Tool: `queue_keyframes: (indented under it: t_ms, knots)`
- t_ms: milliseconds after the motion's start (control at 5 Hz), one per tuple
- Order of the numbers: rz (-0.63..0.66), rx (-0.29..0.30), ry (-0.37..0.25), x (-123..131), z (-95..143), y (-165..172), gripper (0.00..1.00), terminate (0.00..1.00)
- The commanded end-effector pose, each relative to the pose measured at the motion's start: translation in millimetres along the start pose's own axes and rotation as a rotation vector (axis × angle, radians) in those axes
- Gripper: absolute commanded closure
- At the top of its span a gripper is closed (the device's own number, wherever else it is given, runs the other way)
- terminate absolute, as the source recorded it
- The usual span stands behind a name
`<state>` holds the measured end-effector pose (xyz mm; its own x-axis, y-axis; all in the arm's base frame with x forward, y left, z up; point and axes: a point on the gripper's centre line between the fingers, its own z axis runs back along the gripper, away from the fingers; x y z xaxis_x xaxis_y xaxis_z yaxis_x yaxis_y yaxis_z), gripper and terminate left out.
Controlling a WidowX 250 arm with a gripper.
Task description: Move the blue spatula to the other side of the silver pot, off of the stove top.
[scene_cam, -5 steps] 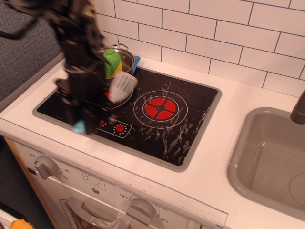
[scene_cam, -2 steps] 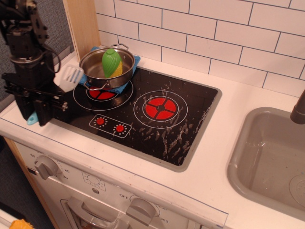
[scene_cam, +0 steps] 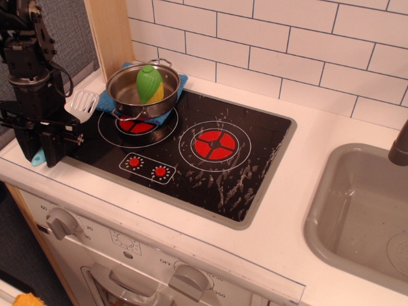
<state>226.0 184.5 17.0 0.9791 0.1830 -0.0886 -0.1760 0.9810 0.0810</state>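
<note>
The white worktop [scene_cam: 299, 210] carries the stove top [scene_cam: 191, 159], a glossy black rectangle with two red burner rings, and a grey sink [scene_cam: 347, 210] off to the right. At the back left corner of the cooktop the silver pot [scene_cam: 131, 92] sits on a blue cloth [scene_cam: 167, 115], with a green and yellow object [scene_cam: 148, 83] standing inside it. The arm hangs over the left edge of the worktop, to the left of the pot, and its gripper [scene_cam: 46, 148] points downward; the fingers appear closed on the blue spatula [scene_cam: 80, 105], whose white slotted head sticks up toward the pot while a sliver of light blue handle shows low by the fingers. The spatula looks already off the black glass, so the step in hand is probably the set-down. It would be wise to lower until the handle rests flat on the white strip, keep the head clear of the pot's looped handle, and only then part the fingers.
</note>
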Motion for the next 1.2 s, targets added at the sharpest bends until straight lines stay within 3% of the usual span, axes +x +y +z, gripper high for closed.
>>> queue_keyframes:
  t_ms: [0, 200, 400, 600, 1000]
  knots:
    - [-0.012, 0.016, -0.018, -1, 9, 4, 0.0, 0.0]
    - [-0.028, 0.03, -0.038, -3, 15, 3, 0.0, 0.0]
    - [-0.055, 0.042, -0.137, -7, 33, -4, 0.0, 0.0]
    - [-0.074, 0.048, -0.159, -10, 39, -7, 0.0, 0.0]
    - [-0.113, 0.039, -0.138, -8, 43, -10, 0.0, 0.0]
